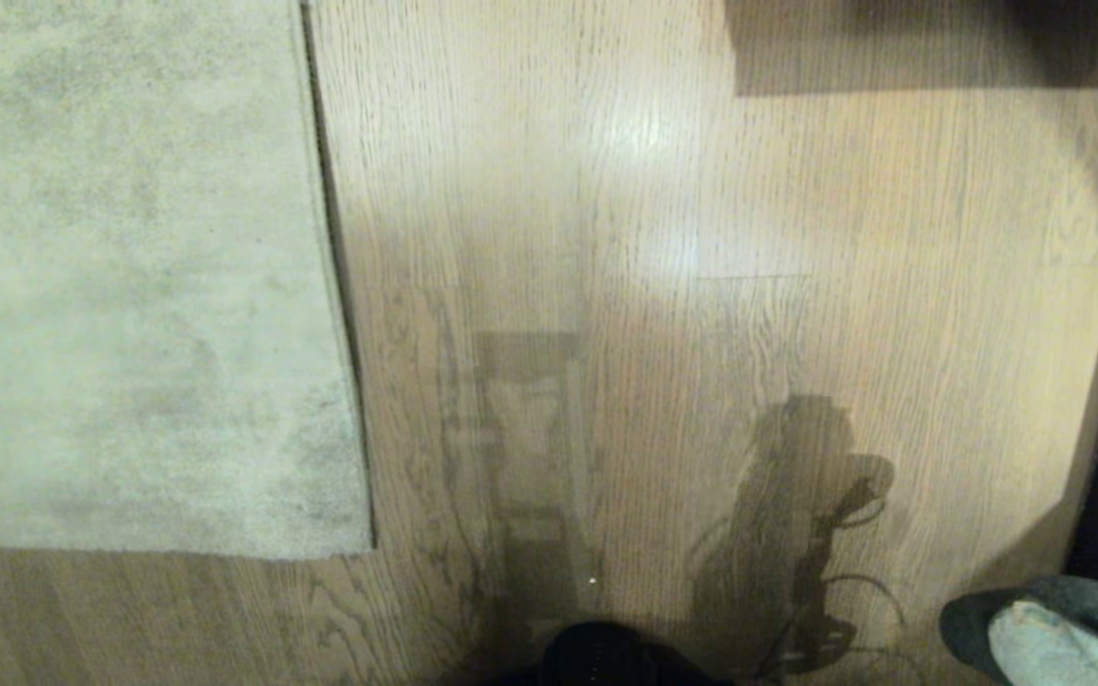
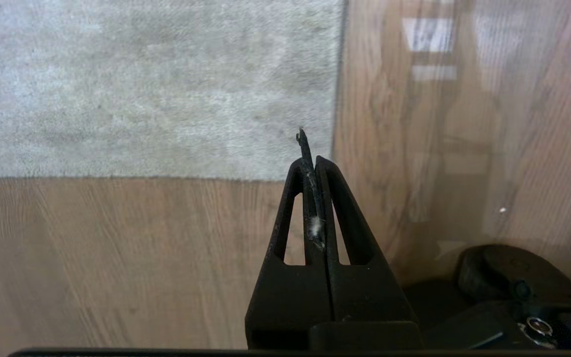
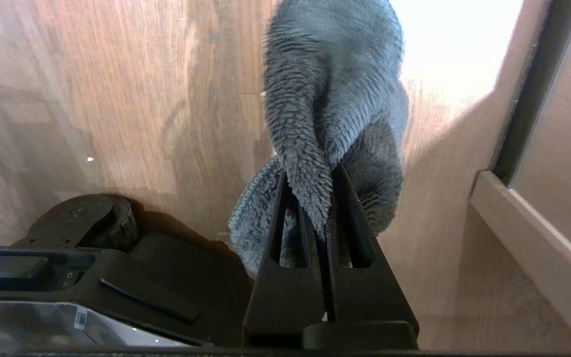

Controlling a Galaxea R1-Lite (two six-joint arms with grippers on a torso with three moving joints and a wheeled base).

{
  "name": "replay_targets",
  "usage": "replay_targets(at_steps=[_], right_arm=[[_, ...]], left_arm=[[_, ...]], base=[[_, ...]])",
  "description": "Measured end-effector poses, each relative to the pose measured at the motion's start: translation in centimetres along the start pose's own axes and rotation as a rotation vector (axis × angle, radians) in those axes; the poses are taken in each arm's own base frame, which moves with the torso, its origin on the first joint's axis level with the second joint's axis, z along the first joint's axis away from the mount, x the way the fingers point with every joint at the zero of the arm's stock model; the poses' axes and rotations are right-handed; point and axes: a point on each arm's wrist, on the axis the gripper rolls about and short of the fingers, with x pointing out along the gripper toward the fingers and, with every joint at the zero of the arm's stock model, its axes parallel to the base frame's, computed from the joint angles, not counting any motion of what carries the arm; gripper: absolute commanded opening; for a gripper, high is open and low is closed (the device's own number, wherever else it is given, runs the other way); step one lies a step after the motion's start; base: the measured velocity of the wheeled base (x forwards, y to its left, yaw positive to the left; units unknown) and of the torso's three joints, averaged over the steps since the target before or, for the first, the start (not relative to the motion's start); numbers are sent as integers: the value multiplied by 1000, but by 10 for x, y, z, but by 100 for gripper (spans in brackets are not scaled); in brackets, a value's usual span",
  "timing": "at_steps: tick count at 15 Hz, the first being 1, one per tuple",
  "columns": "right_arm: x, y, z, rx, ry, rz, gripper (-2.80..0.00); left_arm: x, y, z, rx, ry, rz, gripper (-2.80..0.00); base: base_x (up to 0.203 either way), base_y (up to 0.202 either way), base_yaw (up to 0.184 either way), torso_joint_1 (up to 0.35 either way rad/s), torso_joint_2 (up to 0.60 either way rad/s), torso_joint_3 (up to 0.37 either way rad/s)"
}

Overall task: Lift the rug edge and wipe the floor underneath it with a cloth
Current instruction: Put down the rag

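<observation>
Wood-plank floor [image 1: 663, 286] w/ a bit of sheen, big pale rug lying flat on the robot's left, its corner and rug edge [image 1: 344, 381] fully down, nothing lifted yet. Dark strip + a pale baseboard on the right side, prob a door frame.

Right end effector [image 3: 322, 198] is clenched on the cloth [image 3: 332, 114], which hangs bunched off the fingertips above the floor, well apart from the rug. You can see that same cloth at the lower right corner of the head view [image 1: 1049, 634]. Left end effector [image 2: 315, 163] is clenched too, holding nothing afaict except a thin dark sliver and some lint stuck between the fingers, hovering near the rug corner.

What could go wrong imo:
- left one has to open before it can pinch that edge. Rug's flat on the floor, so fingers could just skate over the pile
- rug is big, corner could slip out and flop back on the cloth mid-wipe
- cloth is held by a fold only, dragging might tug it loose

Writing: small white sticker on the robot base [image 3: 81, 320], looks like a barcode, can't read it. No brands visible.
</observation>
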Motion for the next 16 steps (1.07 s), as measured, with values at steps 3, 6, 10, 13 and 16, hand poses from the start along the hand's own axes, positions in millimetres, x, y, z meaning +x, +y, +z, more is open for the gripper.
replay_targets(at_steps=[3,6,10,13,16], right_arm=[[0,0,0,1,0,-1,-280],[0,0,0,1,0,-1,-280],[0,0,0,1,0,-2,-280],[0,0,0,0,0,-2,-280],[0,0,0,1,0,-1,-280]], left_arm=[[0,0,0,0,0,0,-280],[0,0,0,0,0,0,-280],[0,0,0,0,0,0,-280],[0,0,0,0,0,0,-280],[0,0,0,0,0,0,-280]], base=[[0,0,0,0,0,0],[0,0,0,0,0,0],[0,0,0,0,0,0],[0,0,0,0,0,0],[0,0,0,0,0,0]])
